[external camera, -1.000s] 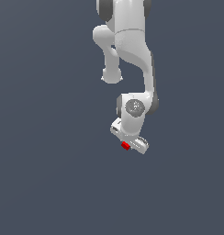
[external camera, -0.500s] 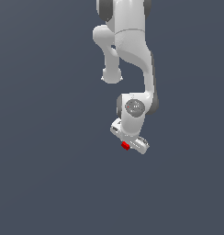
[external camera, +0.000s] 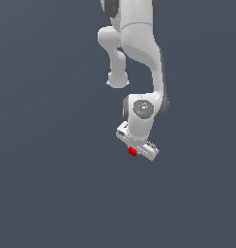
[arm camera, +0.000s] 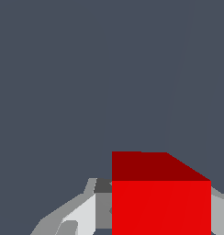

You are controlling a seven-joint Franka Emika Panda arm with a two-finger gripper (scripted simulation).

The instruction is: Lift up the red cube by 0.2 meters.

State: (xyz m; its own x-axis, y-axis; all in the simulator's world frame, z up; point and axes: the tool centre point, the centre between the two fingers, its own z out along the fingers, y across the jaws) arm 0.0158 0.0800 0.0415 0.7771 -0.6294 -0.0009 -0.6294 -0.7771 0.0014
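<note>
Your hand (external camera: 134,151) is closed on the red cube (external camera: 132,152), with a finger (arm camera: 81,213) pressed against one side of it and a paler grey part of the hand touching the opposite side in the wrist view. The cube sits right at the tip of the hand, under the white hand body, and from the exterior view only a small red corner of it peeks out below that body, toward the exterior view's left of it.

Look at the cube in the wrist view (arm camera: 160,206): it is plain and matte, with no marks. The face turned to the camera is a bright, even red, and the face next to it is a darker, shaded red. Its edges are straight and sharp.

Above the hand, the white arm (external camera: 139,53) runs up from the round wrist joint and out of the picture. Around the hand and cube you see only flat slate-grey surface (external camera: 52,184); you cannot tell from these views how far the cube is above it
</note>
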